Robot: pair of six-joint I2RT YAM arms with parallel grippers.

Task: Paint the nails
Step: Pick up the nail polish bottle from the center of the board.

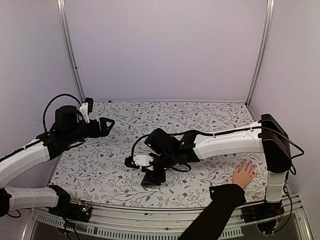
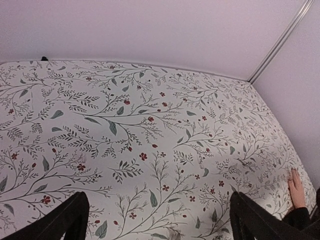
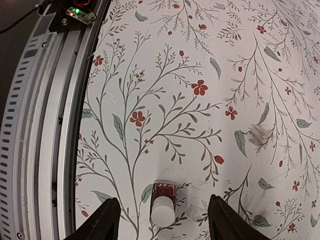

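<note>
A light-skinned hand point(image 1: 244, 174) with a black sleeve point(image 1: 216, 209) lies flat on the floral tablecloth at the front right. It also shows in the left wrist view point(image 2: 295, 187). Its nails are too small to make out. A small dark-red bottle point(image 3: 163, 194) with a white cap stands on the cloth between my right gripper's open fingers, untouched. My right gripper point(image 3: 163, 211) point(image 1: 141, 171) is stretched over to the table's front centre-left, far from the hand. My left gripper point(image 1: 108, 125) point(image 2: 159, 205) is open and empty, held above the table's left side.
The floral cloth point(image 1: 200, 120) covers the whole table. A metal rail with a lit circuit board point(image 3: 79, 13) runs along the near edge, close to the bottle. Frame posts point(image 1: 70, 50) stand at the back corners.
</note>
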